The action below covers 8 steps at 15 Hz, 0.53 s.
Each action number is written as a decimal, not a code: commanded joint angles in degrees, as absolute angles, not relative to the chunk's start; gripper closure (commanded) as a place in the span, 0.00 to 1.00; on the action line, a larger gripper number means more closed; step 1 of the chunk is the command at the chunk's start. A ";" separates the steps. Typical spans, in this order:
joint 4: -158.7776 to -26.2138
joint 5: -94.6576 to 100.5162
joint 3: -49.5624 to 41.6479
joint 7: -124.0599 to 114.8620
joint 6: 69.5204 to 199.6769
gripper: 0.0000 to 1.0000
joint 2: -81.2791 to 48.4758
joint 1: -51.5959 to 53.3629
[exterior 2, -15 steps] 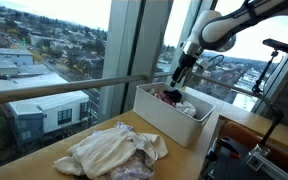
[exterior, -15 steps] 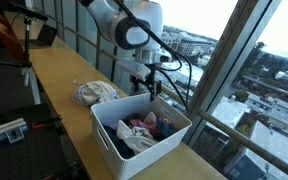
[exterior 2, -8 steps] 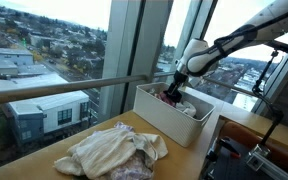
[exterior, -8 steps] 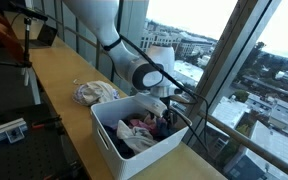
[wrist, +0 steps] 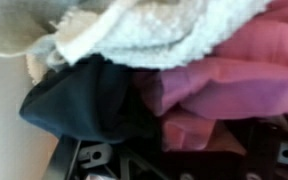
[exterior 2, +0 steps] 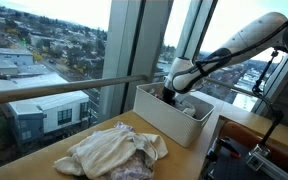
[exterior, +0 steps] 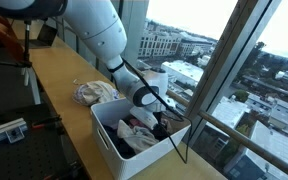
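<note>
A white bin [exterior: 108,142] [exterior 2: 170,126] stands on the wooden counter and holds a heap of clothes. My gripper [exterior: 160,123] [exterior 2: 170,96] is lowered into the bin, right down on the clothes. The wrist view is filled by a pink garment [wrist: 224,80], a white fleecy cloth [wrist: 154,35] and a dark navy piece [wrist: 84,105]. My gripper [wrist: 184,152] shows only as dark parts along the bottom edge, jaws wide, with the pink garment lying between them. No grip on it can be seen.
A loose pile of pale clothes [exterior: 94,93] [exterior 2: 109,152] lies on the counter [exterior: 54,80] beside the bin. Tall windows with a metal rail [exterior 2: 64,90] run along the counter's far edge. Stands and equipment [exterior: 4,128] sit off the counter.
The arm has come down from above the bin's rim into the bin, and the gripper now sits on the clothes. Its jaws have stayed wide.
</note>
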State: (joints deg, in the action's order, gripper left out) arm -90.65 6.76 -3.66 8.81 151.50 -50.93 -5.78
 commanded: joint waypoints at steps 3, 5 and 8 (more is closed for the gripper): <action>-87.20 3.61 -0.43 7.78 146.13 0.26 -53.79 -5.63; -88.05 3.09 -0.08 7.48 145.52 0.41 -53.56 -5.46; -89.25 2.67 -0.31 6.76 145.35 0.63 -52.28 -5.44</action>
State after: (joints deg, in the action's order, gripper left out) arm -88.88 4.24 -1.10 8.02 146.96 -51.85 -5.46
